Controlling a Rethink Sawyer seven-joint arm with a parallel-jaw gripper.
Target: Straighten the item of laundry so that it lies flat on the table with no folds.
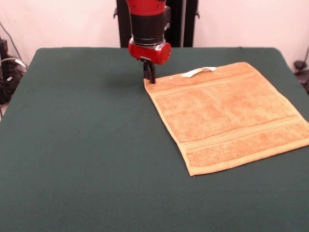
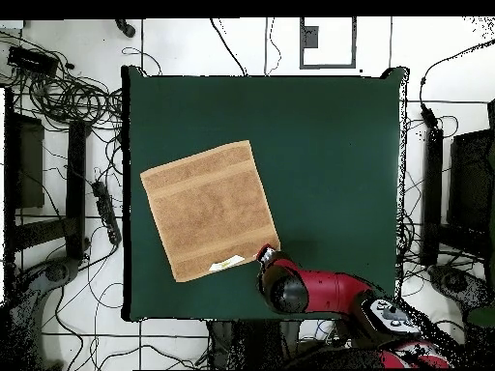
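Observation:
The item of laundry (image 1: 227, 113), a tan-orange terry towel, lies spread flat on the right half of the green table (image 1: 82, 145), its white tag (image 1: 198, 72) at the far edge. My gripper (image 1: 149, 79) points straight down at the towel's far left corner, fingers close together and pinching that corner at table level. Seen from overhead, the towel (image 2: 210, 208) sits turned at a slight angle on the table (image 2: 329, 164), with the gripper (image 2: 263, 255) at the corner beside the tag (image 2: 228, 263). No folds show in the towel.
Cables and dark equipment (image 2: 68, 106) lie on the floor around the table. The towel's near right corner (image 1: 305, 141) lies close to the table's edge.

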